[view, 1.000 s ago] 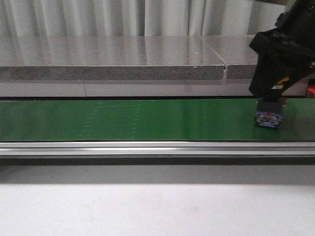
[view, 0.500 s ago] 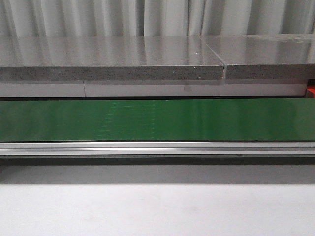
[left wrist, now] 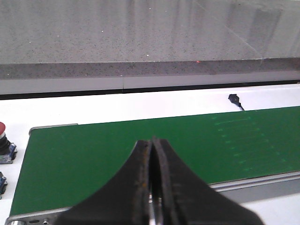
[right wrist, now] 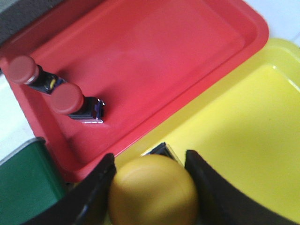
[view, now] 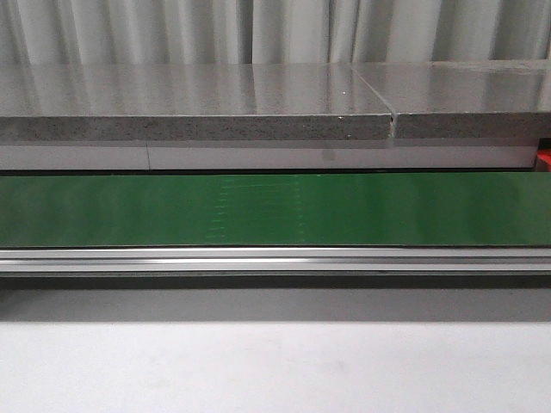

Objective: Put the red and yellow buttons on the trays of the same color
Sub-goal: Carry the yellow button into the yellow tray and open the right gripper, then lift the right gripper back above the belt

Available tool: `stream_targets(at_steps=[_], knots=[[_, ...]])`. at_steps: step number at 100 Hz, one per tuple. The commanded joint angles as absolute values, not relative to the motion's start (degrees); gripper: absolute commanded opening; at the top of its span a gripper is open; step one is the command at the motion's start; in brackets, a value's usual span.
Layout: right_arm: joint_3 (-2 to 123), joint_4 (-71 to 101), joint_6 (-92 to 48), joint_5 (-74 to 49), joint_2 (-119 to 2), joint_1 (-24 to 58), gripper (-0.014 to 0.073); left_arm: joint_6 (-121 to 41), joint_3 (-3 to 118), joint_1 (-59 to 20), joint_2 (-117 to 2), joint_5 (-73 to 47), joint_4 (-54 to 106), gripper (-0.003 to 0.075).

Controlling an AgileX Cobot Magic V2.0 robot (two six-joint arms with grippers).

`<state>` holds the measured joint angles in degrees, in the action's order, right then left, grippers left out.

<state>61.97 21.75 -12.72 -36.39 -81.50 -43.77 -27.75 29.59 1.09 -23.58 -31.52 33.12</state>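
1. Gripping a yellow button (right wrist: 153, 190) between its two dark fingers (right wrist: 96, 192), the right gripper (right wrist: 151, 187) hangs over the near corner of the yellow tray (right wrist: 243, 136); the button's domed cap fills the gap between the fingers.
2. Just beside the yellow tray lies the red tray (right wrist: 154, 61) — their rims meet along one edge.
3. Two red buttons (right wrist: 68, 99) lie on their sides in the red tray, near one corner, the second (right wrist: 23, 70) touching or almost touching the first.
4. A corner of the green conveyor belt (right wrist: 26, 176) shows next to the red tray in the right wrist view.
5. The left gripper (left wrist: 153, 187) has its fingers pressed together with nothing between them, over the belt's end.
6. Off that end of the belt, on the white table (left wrist: 93, 105), a red button (left wrist: 3, 140) stands at the frame edge — another part-hidden item sits below it.
7. Neither arm appears in the front view; only the bare belt (view: 275, 209), a grey stone shelf (view: 198, 99) behind it and a bit of red at the right edge.
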Motion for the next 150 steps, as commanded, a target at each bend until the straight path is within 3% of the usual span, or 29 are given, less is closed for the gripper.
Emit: stream_targets(at_steps=[1, 112, 126, 138, 150], knots=[[63.27, 22.95, -12.62, -33.1, -82.02, -44.2, 0.0076, -27.79, 31.1, 0.84, -23.93, -28.1, 35.06, -0.0019], [62.89, 21.22, -12.62, -29.9, -98.01, -44.14, 0.009, -27.79, 31.1, 0.84, -23.93, -28.1, 35.06, -0.0019], [62.89, 21.28, -12.62, -29.72, -98.13, -44.14, 0.0225, -27.79, 31.1, 0.84, -23.93, -28.1, 35.06, -0.0019], [62.89, 21.99, -12.62, -29.73, -98.02, -44.14, 0.0447, -27.79, 31.1, 0.84, -23.93, -28.1, 35.06, -0.0019], [63.45, 22.84, -12.62, -30.33, -97.93, -44.14, 0.0591, -27.79, 31.1, 0.84, -23.93, -28.1, 35.06, -0.0019]])
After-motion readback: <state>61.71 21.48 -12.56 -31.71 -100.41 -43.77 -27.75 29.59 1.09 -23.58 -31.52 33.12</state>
